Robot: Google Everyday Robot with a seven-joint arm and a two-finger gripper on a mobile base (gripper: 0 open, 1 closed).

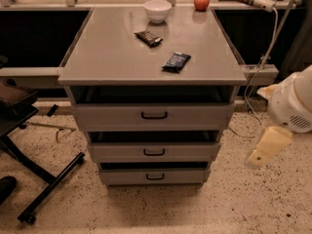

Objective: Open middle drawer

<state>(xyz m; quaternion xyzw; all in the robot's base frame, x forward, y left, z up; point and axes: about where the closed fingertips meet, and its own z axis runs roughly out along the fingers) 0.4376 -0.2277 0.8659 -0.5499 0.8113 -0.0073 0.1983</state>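
Observation:
The grey cabinet (151, 72) has three stacked drawers, each with a small black loop handle. The middle drawer (122, 152) has its front between the top drawer (112, 116) and the bottom drawer (126, 177). Its handle (154, 152) is at the centre, and a dark gap shows above the front. My gripper (267, 149), a cream part hanging under the white arm housing (292, 106), is to the right of the cabinet just above table-top height. It is clear of the drawer and touches nothing.
On the cabinet top lie a white bowl (157, 9), a red apple (201, 1) and two dark snack packets (147, 37) (176, 61). A black chair base (44, 189) stands on the speckled floor at the left. A cable (258, 67) hangs at the right.

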